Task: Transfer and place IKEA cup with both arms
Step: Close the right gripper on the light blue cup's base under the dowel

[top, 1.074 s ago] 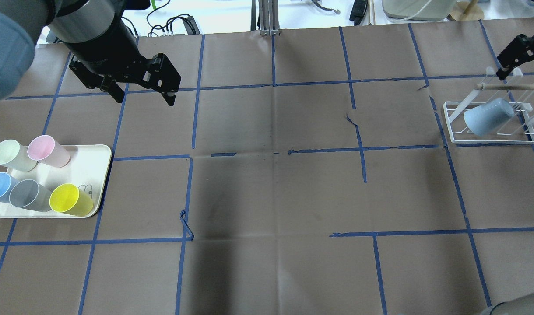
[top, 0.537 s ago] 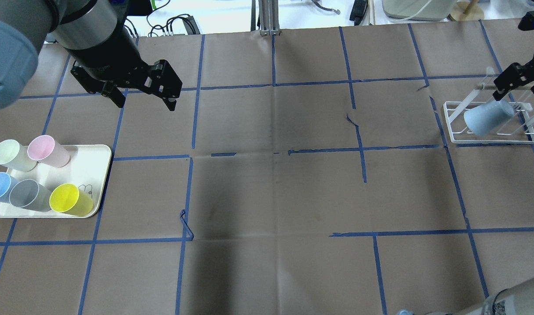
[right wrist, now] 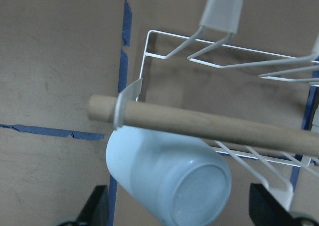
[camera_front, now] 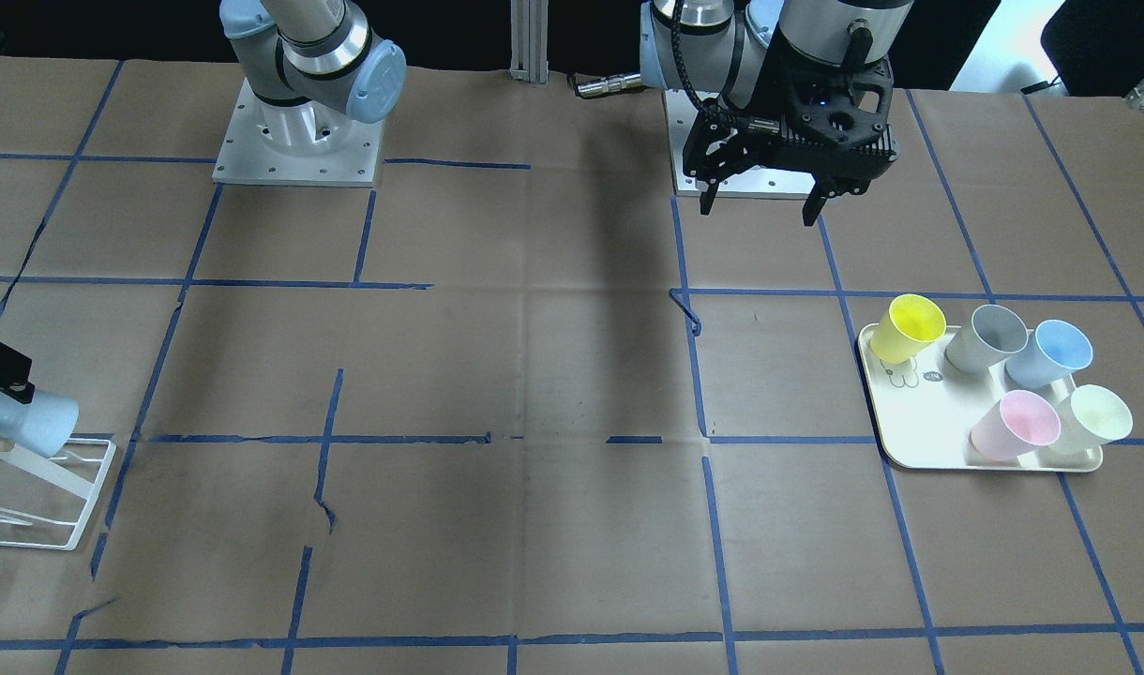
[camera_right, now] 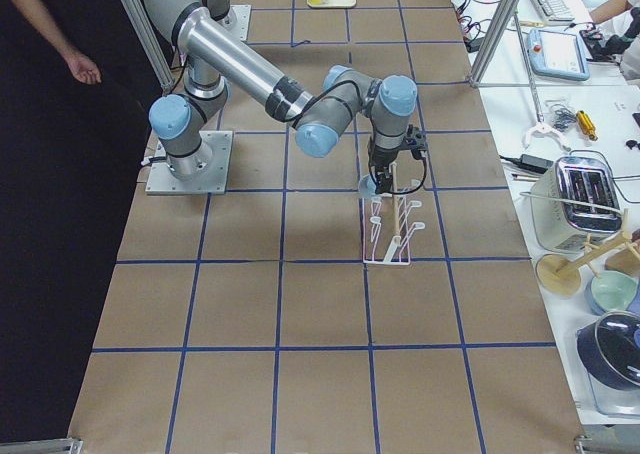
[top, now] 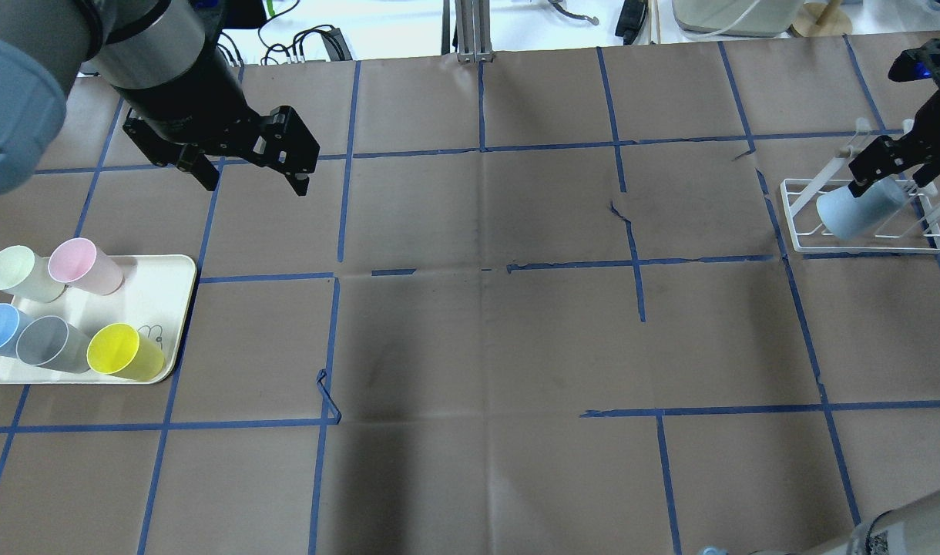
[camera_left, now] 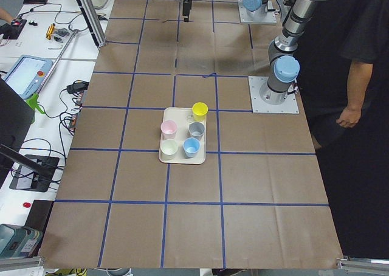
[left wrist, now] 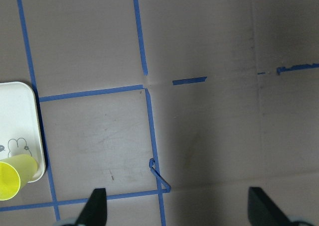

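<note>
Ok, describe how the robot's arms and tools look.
The left arm and right arm are silver-grey tubes with round light-blue joint caps, on silver base plates. The left tool and right tool are black, two-fingered. A black cable runs along the left arm's wrist.

Robot lab: tape-gridded table (top: 470, 347), cabled benches (camera_left: 58, 54).

The wooden bar (right wrist: 209, 126) hides part of the wide end of the IKEA cup (right wrist: 167, 178), just past the right gripper (right wrist: 180, 207). Only that gripper's two finger tips (right wrist: 95, 208) show; the rest is cut off by the picture's bottom edge.
</note>
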You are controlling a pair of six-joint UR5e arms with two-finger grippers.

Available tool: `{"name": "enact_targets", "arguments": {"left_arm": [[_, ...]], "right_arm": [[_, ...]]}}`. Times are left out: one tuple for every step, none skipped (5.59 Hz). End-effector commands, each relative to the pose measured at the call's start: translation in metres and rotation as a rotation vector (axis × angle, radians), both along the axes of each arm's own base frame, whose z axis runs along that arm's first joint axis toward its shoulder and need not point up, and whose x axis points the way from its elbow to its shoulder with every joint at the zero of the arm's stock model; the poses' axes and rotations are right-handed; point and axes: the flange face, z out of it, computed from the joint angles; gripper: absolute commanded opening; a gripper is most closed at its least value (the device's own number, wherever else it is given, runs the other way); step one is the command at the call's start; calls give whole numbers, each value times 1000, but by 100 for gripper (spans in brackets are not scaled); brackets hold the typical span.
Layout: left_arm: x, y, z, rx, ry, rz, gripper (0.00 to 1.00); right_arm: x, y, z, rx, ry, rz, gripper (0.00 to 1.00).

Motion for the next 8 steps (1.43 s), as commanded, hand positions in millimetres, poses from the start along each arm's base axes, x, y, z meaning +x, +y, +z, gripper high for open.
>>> {"name": "enact_targets", "arguments": {"left_arm": [[0,0,0,0,1,0,99],[1,0,1,-2,2,2,99],[1,-1,2,-3,4,3,99],[2,-1,3,-5,6,5,99],[1,-1,3,-5,7,5,99],[1,-1,3,-5,9,4,99],[1,-1,3,-4,10,6,99],[1,-1,3,-4,10,6,99]], "right_arm": [[3,3,-10,16,-9,7,100],[6,8,-22,37,-19,13,100],[7,10,-29,44,-25,13,100],[8,12,-33,40,-23,16,100],[7,12,-32,33,-19,15,100],[4,7,-28,-2,0,10,100],[3,6,-27,-23,10,6,100],[3,5,-25,-28,11,3,100]]}}
